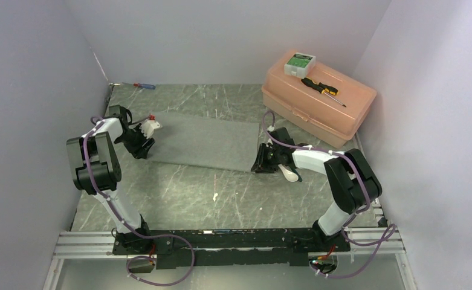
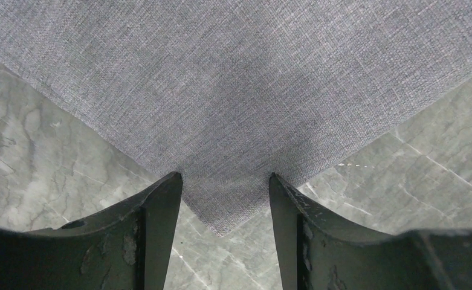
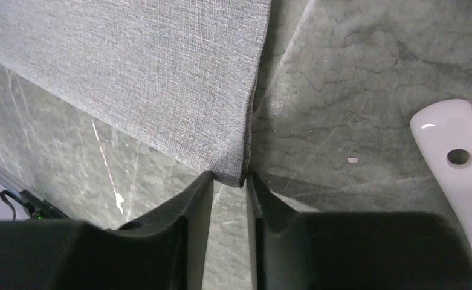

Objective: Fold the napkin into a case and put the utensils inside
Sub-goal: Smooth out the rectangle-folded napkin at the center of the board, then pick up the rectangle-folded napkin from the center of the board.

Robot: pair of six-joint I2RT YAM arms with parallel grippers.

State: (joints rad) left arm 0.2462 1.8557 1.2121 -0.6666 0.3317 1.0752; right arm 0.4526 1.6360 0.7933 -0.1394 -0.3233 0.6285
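Though flat — napkin corners between jaws

I see the napkin in plain grey, with a fine woven texture. The table under it is grey-green marble with pale veins. The soup spoon is glossy white. The box is pale orange, and the screwdriver on it is black and yellow. The walls are light lilac.
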